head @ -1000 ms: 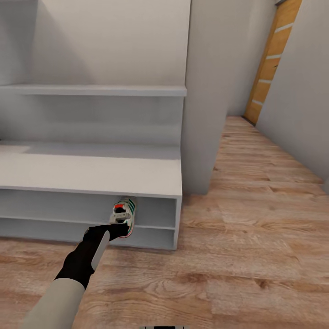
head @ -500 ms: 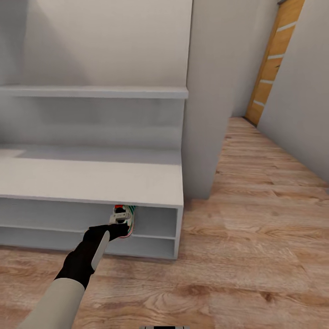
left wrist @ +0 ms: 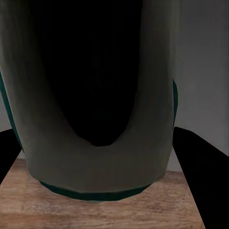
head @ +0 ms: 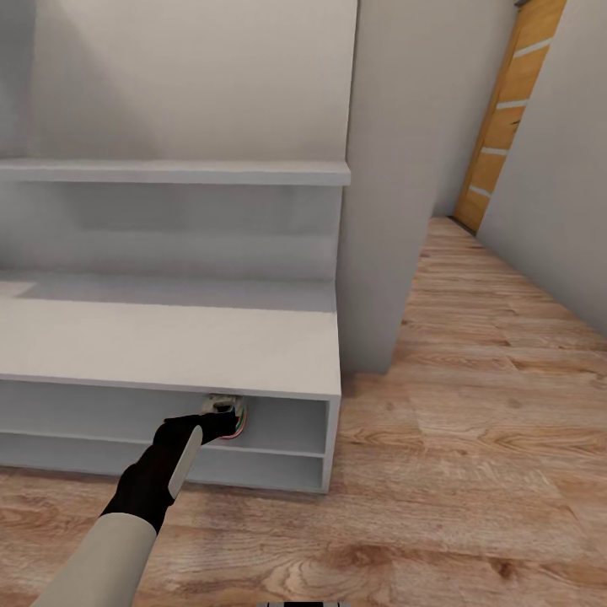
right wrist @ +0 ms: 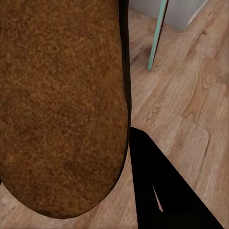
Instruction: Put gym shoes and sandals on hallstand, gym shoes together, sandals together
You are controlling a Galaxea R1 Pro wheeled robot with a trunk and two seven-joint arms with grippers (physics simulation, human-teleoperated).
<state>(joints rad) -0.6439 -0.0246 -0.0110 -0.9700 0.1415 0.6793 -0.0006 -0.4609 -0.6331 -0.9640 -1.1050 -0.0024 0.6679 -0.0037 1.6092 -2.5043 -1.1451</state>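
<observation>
The hallstand (head: 169, 346) stands on the floor (head: 472, 472). At 6 o'clock of its counter edge, the left tool (head: 221, 419) is clamped on a gym shoe (head: 229, 410) inside the upper compartment (toe hidden). The right tool (right wrist: 125, 143) is clamped on a sandal (right wrist: 62, 105) above the floor.

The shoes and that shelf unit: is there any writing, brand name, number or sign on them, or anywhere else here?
None: no readable text in any view.
The gym shoe in the left gripper shows stripes and a red patch, no legible letters.
The sandal sole by the right gripper is plain brown.
The hallstand and the door carry no labels.
</observation>
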